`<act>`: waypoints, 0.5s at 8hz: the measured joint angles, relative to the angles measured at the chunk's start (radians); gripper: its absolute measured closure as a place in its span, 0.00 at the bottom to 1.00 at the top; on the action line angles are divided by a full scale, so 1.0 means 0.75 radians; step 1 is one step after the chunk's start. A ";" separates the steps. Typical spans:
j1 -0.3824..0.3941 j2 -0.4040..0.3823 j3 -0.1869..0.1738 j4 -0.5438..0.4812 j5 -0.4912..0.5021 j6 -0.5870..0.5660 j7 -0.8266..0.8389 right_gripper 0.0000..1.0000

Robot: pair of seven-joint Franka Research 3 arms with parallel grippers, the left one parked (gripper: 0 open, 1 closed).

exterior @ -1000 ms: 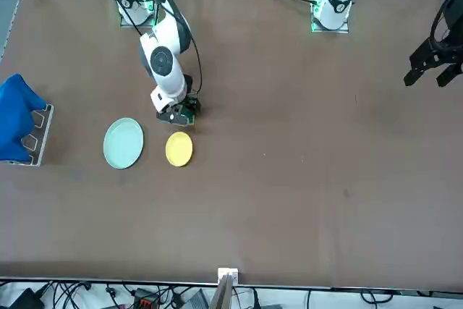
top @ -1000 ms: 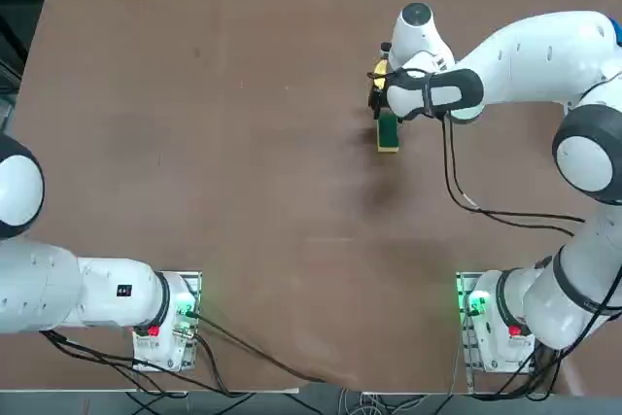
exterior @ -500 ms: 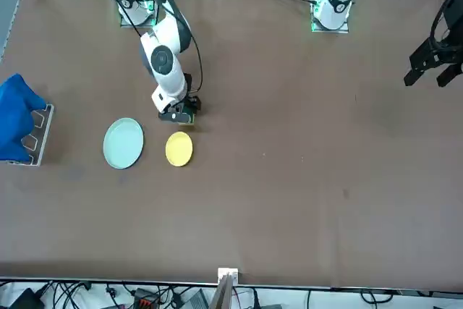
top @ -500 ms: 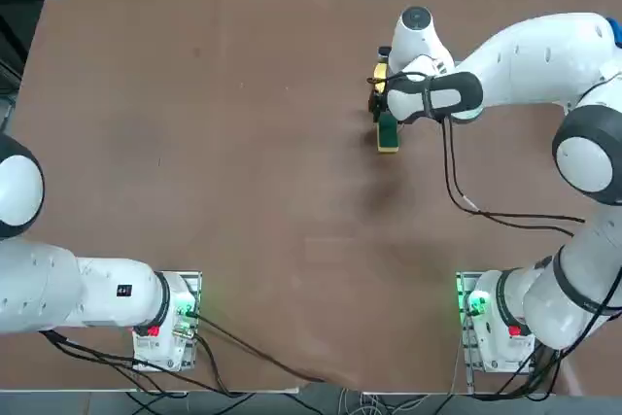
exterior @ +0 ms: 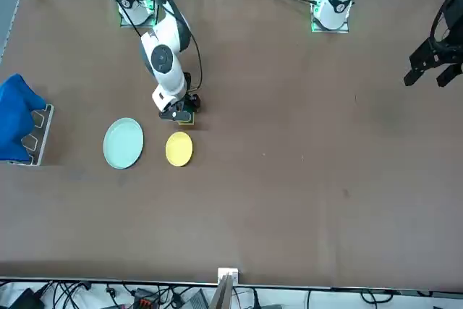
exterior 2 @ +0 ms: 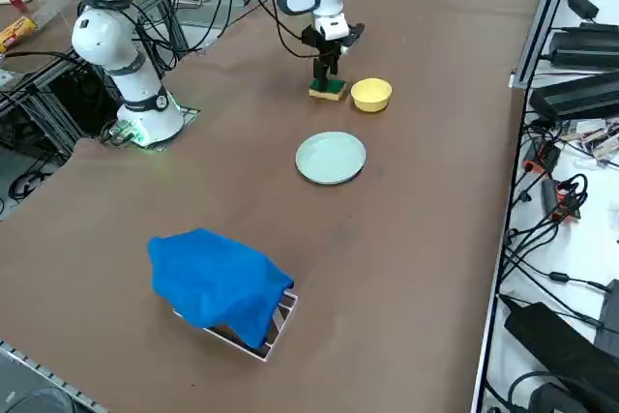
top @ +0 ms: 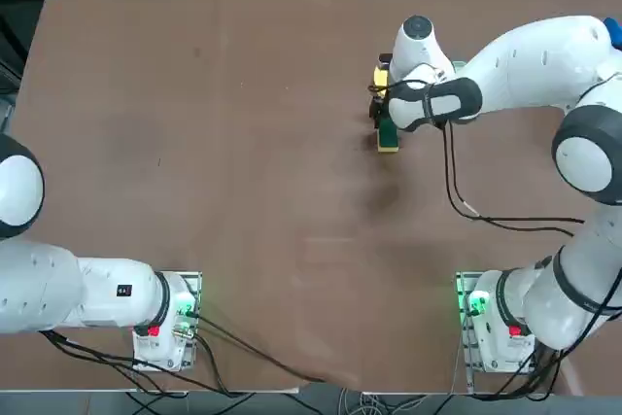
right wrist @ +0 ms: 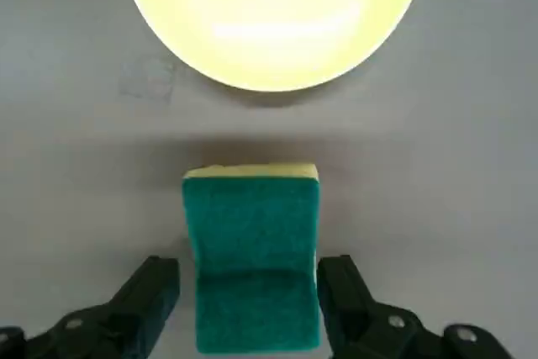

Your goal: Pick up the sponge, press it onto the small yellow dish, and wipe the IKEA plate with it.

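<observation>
Surroundings: a blue cloth (exterior 2: 218, 282) is draped over a small rack (exterior: 40, 134) near the surface (top: 243, 143) edge on the robot's right, well apart from the dishes. Cables and equipment line the surface's borders.
Sponge: the sponge (right wrist: 252, 254) lies flat on the brown surface, dark green top up, a yellow layer showing at one end, just beside the small yellow dish (right wrist: 273, 14) with a strip of bare surface between them.
Gripper: the right gripper (right wrist: 252, 304) is low over the sponge with its fingers (right wrist: 147, 296) spread wide, one on each long side; whether they touch the sponge cannot be told.
Dishes: the small yellow dish (exterior: 179, 148) and the IKEA plate (exterior: 123, 143) sit side by side, near each other but apart; the plate is farther from the sponge.
In the way: nothing lies between the fingers and the sponge.
View differences: only the wrist view shows the finger gap. The front and side views show the IKEA plate (exterior 2: 331, 158); the overhead view does not.
Hidden: from overhead the arm covers most of the yellow dish (top: 380, 76) and part of the sponge (top: 388, 138). From the front the sponge (exterior: 186, 116) is nearly lost behind the gripper (exterior: 176, 113).
</observation>
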 joint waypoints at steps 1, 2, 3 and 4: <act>0.000 0.009 0.000 -0.001 0.000 0.005 0.000 0.00; 0.001 0.019 0.000 -0.005 0.000 0.017 0.000 0.00; 0.003 0.029 0.000 -0.007 0.000 0.034 0.000 0.00; 0.007 0.037 0.000 -0.008 0.000 0.044 0.000 0.00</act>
